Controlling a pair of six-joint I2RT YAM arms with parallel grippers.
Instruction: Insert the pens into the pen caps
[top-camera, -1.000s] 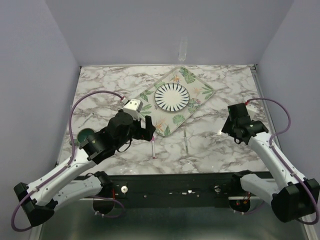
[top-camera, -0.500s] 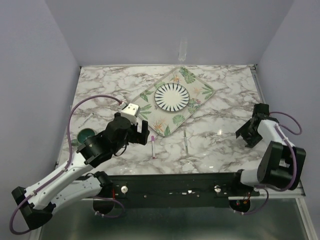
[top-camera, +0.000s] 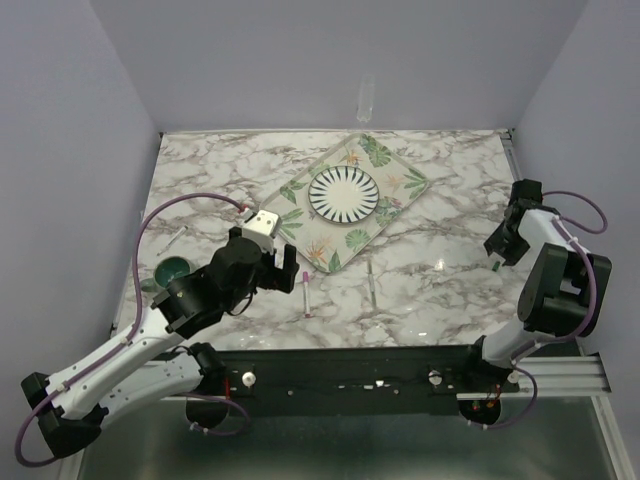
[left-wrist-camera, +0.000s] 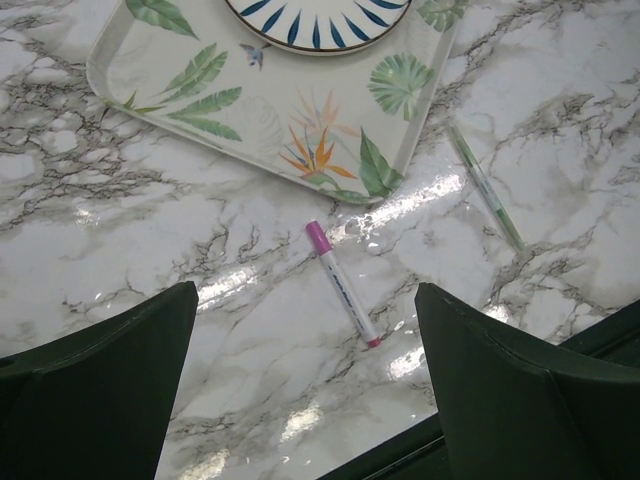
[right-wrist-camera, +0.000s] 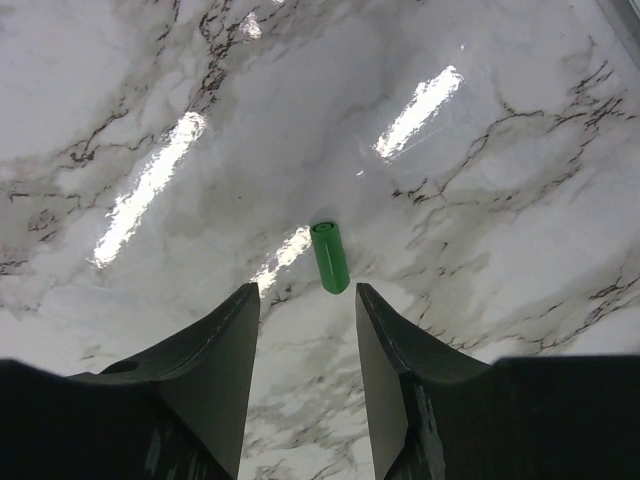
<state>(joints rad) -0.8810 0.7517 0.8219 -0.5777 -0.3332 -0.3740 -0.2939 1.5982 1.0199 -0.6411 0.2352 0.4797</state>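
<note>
A pink-capped white pen (top-camera: 305, 294) lies on the marble near the front edge, and the left wrist view shows the pink pen (left-wrist-camera: 343, 283) just beyond my fingers. My left gripper (top-camera: 287, 262) (left-wrist-camera: 305, 305) hovers to its left, open wide and holding nothing. A thin green pen (top-camera: 371, 279) (left-wrist-camera: 485, 188) lies to the right of the pink one. In the right wrist view a short green cap (right-wrist-camera: 330, 257) lies on the table just ahead of my right gripper (right-wrist-camera: 306, 298) (top-camera: 497, 247). That gripper is open with a narrow gap and stands at the far right of the table.
A leaf-patterned tray (top-camera: 388, 158) (left-wrist-camera: 200, 100) holding a striped plate (top-camera: 343, 193) sits at the back centre. A dark green bowl (top-camera: 172, 268) rests at the left edge, with a small pale stick (top-camera: 178, 236) behind it. The table's right rim is close to the right arm.
The right arm has swung from the middle right out to the far right edge. My left gripper has drawn back a little to the left, away from the pink pen.
</note>
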